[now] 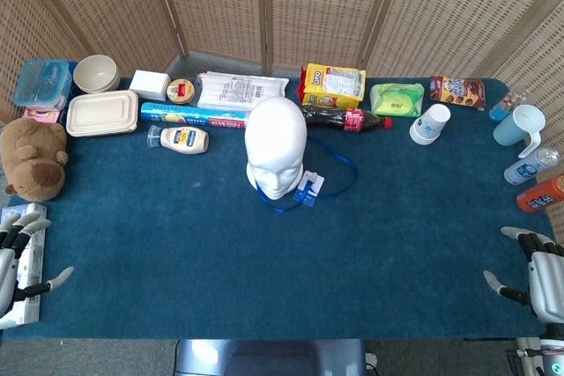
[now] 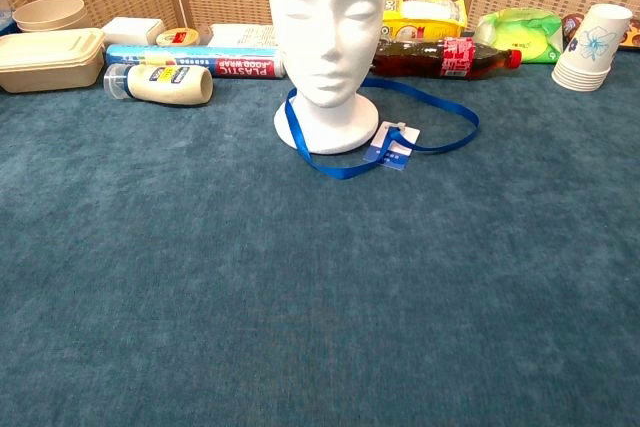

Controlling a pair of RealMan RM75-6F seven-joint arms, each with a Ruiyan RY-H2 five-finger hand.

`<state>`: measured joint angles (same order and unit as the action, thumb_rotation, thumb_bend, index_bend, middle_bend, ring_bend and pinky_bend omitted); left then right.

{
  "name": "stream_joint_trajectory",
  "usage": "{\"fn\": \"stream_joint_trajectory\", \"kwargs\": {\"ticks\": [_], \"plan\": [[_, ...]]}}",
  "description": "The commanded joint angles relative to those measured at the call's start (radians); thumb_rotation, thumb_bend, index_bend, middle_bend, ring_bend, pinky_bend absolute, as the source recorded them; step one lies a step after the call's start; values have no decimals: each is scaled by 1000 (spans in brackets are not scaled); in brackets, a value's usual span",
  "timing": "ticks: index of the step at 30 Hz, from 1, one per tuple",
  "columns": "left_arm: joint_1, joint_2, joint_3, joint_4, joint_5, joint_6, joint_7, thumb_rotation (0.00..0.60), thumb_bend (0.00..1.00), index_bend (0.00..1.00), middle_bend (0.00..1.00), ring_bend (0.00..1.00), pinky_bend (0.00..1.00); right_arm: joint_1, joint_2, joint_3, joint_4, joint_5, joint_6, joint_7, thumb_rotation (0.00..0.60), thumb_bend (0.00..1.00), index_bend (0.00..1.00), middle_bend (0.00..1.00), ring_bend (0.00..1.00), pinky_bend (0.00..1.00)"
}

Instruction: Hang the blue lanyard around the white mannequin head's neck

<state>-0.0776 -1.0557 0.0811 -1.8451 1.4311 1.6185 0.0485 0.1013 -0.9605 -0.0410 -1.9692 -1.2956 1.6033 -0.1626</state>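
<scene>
Standing upright near the middle of the frame, the head is seen on the blue table, its face turned toward the lower edge. The lanyard is looped around the neck at the base, its ribbon trailing onto the table to the right of the head and curving back to a white badge that lies flat just beside the base, at its lower right. In the head view the left hand is found at the lower left corner, over the table's edge, with its fingers spread apart and nothing held; the right hand is found at the lower right corner, likewise released with fingers parted and nothing in it. Both hands are well apart from the head and lanyard, and neither is shown in the chest view. Along the upper part of the frame a row of things is laid out: a cola bottle lying on its side just behind the head, a yellow box, a green pack, stacked paper cups, a blue wrap box, a mayonnaise bottle on its side, and a beige container. A brown plush toy sits at the left edge.
</scene>
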Motion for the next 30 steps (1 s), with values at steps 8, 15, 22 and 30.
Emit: {"fn": "stream_joint_trajectory", "kwargs": {"ticks": [8,15,22,30], "plan": [[25,-7,-5,-14,22,-27,-26,426,89,235,174,89,184,-36,-9,10,26,-50,-2,16,517,246,273,311,269,281],[32,9,-13,-39,36,-39,-27,429,88,237,174,89,184,-53,-5,19,46,-57,-20,55,515,246,275,313,270,288],[45,20,-26,-49,39,-36,-28,426,90,239,174,89,184,-67,-3,30,56,-70,-28,75,516,246,277,313,271,287],[51,20,-34,-47,49,-41,-36,426,89,239,174,89,184,-76,1,38,52,-87,-31,78,517,246,280,313,270,287]]}}
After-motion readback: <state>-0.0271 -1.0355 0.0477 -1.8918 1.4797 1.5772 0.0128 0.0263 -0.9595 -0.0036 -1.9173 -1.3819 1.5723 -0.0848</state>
